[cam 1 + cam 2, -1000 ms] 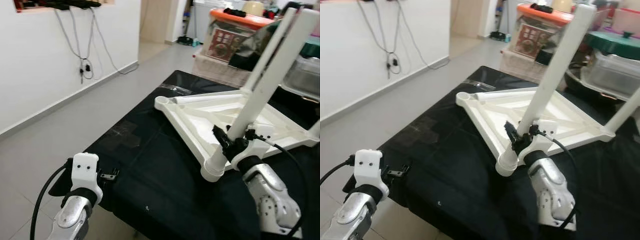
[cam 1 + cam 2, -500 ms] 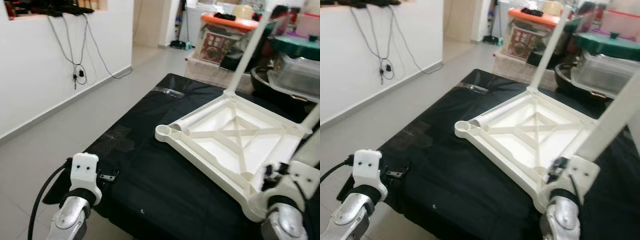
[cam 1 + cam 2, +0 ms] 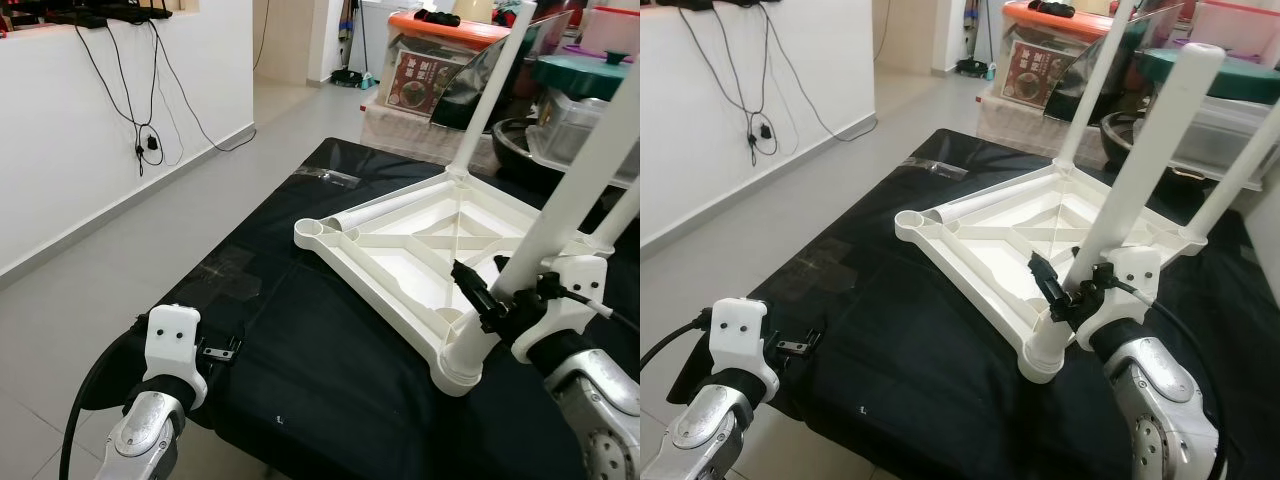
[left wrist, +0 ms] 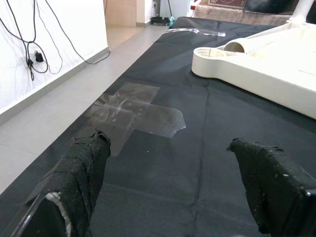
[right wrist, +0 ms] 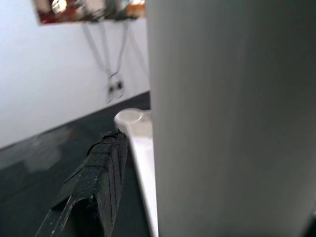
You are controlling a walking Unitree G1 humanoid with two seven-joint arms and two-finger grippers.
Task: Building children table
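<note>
Right tool (image 3: pixel 487 300) clamps table leg (image 3: pixel 560 190) above its socket

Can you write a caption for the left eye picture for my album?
Right gripper grasps a white table leg standing in the upside-down white children's table on a black cloth.

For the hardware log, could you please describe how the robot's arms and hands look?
Both arms are silver metal with black cables. The left hand and the right hand each sit on a white plastic mount with a black collar, and the fingers are long, black and rough-textured.
</note>
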